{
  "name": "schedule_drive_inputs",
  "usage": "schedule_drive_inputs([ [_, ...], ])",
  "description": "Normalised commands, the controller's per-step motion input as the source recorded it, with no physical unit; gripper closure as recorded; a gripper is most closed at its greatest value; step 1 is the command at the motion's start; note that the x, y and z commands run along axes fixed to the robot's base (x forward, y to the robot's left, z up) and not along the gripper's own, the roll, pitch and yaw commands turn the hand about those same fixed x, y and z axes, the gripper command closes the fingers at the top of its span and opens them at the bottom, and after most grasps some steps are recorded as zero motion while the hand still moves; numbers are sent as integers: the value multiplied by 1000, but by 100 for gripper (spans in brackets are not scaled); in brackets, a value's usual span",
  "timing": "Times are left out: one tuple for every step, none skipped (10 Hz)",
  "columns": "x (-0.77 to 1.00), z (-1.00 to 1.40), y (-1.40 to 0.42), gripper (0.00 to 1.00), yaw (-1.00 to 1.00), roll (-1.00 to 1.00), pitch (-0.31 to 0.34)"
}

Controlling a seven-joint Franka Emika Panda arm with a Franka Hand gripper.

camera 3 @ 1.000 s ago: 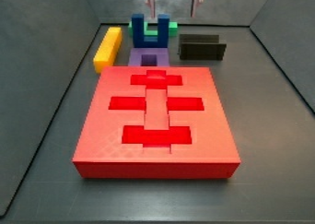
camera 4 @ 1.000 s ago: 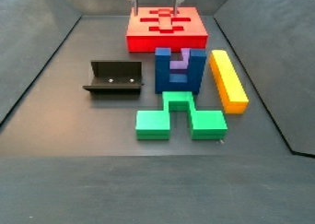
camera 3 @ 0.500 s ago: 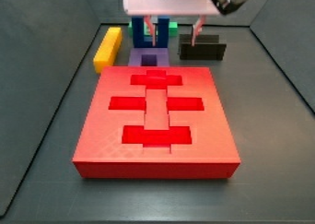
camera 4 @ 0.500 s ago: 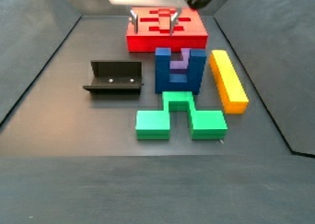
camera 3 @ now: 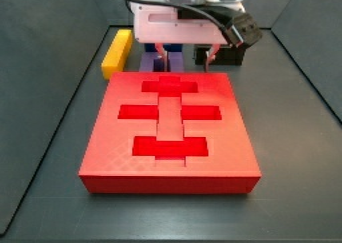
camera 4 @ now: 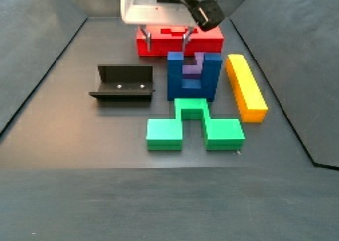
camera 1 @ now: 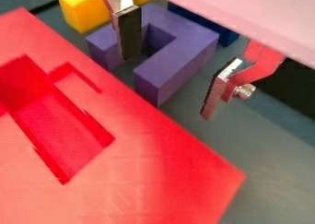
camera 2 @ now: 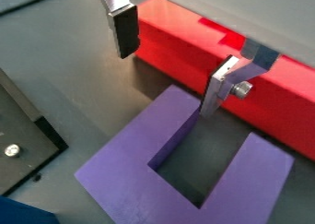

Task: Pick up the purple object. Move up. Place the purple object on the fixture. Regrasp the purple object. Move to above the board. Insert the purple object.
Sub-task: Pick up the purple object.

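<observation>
The purple object (camera 1: 167, 57) lies on the floor between the red board (camera 1: 110, 163) and the blue U-block (camera 4: 176, 71); it also shows in a wrist view (camera 2: 197, 172) and a side view (camera 4: 196, 79). My gripper (camera 1: 172, 62) is open and empty, low over it. One finger hangs at the notch and the other outside a prong, so the jaws straddle that prong, also seen in a wrist view (camera 2: 172, 62). In a side view the blue block hides most of the purple object. The fixture (camera 4: 122, 83) stands empty beside the blue block.
A yellow bar (camera 4: 245, 86) lies beside the blue block, also seen in a side view (camera 3: 118, 52). A green block (camera 4: 192, 126) lies beyond the blue one. The board (camera 3: 167, 127) fills the middle of the bin. Dark sloping walls enclose the floor.
My gripper has come down from the top of the side views to just over the purple object, jaws still open. No block has moved.
</observation>
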Motion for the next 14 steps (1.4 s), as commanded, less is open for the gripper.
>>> schedule_drive_inputs([
  [-3,-120,203,0,0,21,56],
  [-6,0,243,0,11,-84,0],
  [-31,0,211,0,43,-110,-1],
  [-3,-57,46,0,63,-26,0],
  [-43,-283,0,0,109,44,0],
  [-60,-354,0,0,160,94,0],
  [0,-137,0,0,123,13,0],
  [0,-3,-29,0,0,0,0],
  [-54,-17,-129,0,0,41,0],
  [-86,-57,-206,0,0,71,-16],
  [0,0,9,0,0,-9,0],
  [0,-29,126,0,0,-49,0],
  [0,0,77,0,0,-16,0],
  [0,0,0,0,0,0,0],
])
